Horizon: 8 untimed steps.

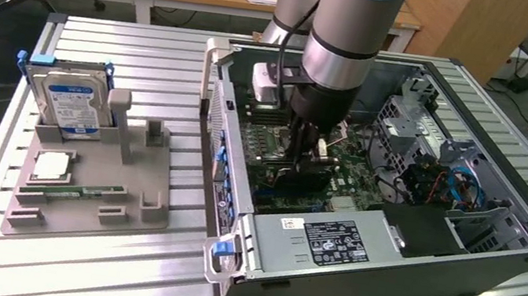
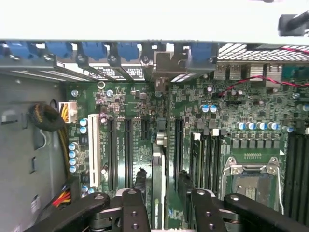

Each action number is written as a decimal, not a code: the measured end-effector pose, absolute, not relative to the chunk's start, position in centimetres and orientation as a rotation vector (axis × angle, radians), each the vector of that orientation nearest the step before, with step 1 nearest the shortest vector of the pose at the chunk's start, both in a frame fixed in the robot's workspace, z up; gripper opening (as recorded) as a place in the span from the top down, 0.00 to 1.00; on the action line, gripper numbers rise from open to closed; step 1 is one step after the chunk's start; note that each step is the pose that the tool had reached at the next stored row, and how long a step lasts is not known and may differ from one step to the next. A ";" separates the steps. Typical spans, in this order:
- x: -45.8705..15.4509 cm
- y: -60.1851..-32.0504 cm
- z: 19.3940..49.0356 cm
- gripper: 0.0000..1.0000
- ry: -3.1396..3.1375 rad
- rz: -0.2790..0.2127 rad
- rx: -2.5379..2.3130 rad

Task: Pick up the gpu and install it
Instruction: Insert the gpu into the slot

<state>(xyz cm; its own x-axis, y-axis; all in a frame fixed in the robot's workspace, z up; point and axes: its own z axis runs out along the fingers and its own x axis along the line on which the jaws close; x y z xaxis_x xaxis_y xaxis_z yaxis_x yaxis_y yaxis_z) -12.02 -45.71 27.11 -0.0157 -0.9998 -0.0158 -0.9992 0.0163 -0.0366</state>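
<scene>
Ribbed silver metal surface (image 1: 97, 265) carrying everything. On it, toward the exterior view's right, open black and grey computer case (image 1: 499, 269) lying on its side, interior facing up. Inside: green motherboard (image 2: 135, 121) with parallel black expansion slots, one white slot (image 2: 92, 150) beside them, silver CPU socket frame (image 2: 251, 176), grey power supply box with white label (image 1: 334, 243) at the near end, bundle of blue and red cables (image 1: 460, 187) toward the drive cage, yellow and black wire bundle (image 2: 58, 121) at the board's edge.

Grey and silver robot arm (image 1: 350, 42) reaching straight down into the case.

Toward the exterior view's left, grey moulded parts tray (image 1: 132, 175) holding a silver hard drive with blue label (image 1: 71, 103) standing upright in its slot, a square silver processor chip (image 1: 51, 164) lying flat, and a narrow green RAM stick (image 1: 82, 190) lying flat along the tray's near part.

Black two-fingered hand (image 2: 161, 203) astride the thin dark rectangular gpu card (image 2: 157, 183), clear of both faces, fingers partly spread around it. Card on edge, standing upright over the motherboard among the black slots, long axis parallel to those slots, silver metal end bracket (image 2: 169, 63) pointing toward the case's rear wall with its row of blue retention clips (image 2: 91, 49). Seating in a slot impossible to judge.
</scene>
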 end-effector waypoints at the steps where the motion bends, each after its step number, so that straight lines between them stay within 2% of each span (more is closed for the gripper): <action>1: -12.0 -45.7 27.1 0.60 2.212 -0.024 -2.177; 3: -12.0 -45.7 27.1 0.62 2.212 -0.024 -2.177; 4: -12.0 -45.7 27.1 0.68 2.212 -0.024 -2.177; 5: -12.0 -45.7 27.1 0.68 2.212 -0.024 -2.177; 8: -12.0 -45.7 27.1 0.85 2.212 -0.024 -2.177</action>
<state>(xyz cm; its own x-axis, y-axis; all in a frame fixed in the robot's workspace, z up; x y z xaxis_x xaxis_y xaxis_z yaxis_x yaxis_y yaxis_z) -12.02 -45.71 27.14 -0.0157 -0.9998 -0.0159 -0.9992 0.0163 -0.0371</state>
